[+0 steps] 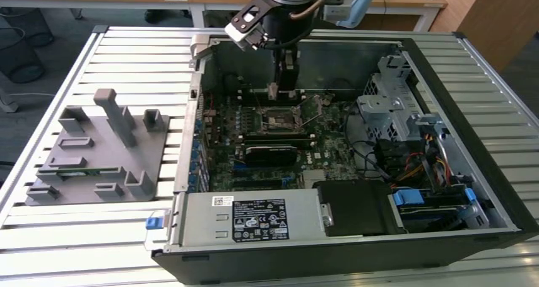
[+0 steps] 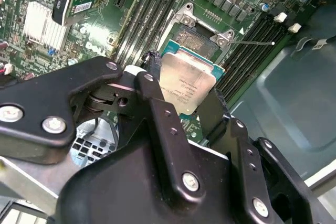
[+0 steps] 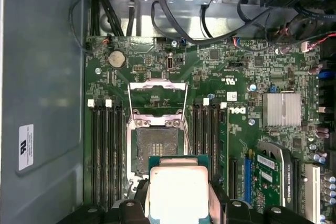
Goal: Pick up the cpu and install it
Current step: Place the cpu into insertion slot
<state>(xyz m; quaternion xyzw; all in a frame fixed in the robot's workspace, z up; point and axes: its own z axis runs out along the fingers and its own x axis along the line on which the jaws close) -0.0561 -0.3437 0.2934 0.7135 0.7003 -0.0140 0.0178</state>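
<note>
Task status: the pick-up is showing as done, and the installation is not yet complete.

At the exterior view's left, a grey holder tray (image 1: 126,142) is sitting on the slatted worktop (image 1: 135,53). One of its slots is carrying a green memory stick (image 1: 80,171).

Toward the middle, the open computer case (image 1: 480,129) is housing the motherboard (image 1: 223,126). Over it, the pincer (image 2: 184,90) is clamping the cpu (image 3: 178,187) by two opposite edges, with its fingers (image 2: 212,106) parted only to the chip's width. The cpu is hanging metal plate up, just beside the socket (image 3: 156,148) and apparently clear of the board, not in the recess. The socket's load plate (image 3: 157,95) is standing open and its cavity is lying bare.

At the exterior view's right, the case is also containing a drive cage (image 1: 383,101) and a cable bundle (image 1: 413,164).
</note>
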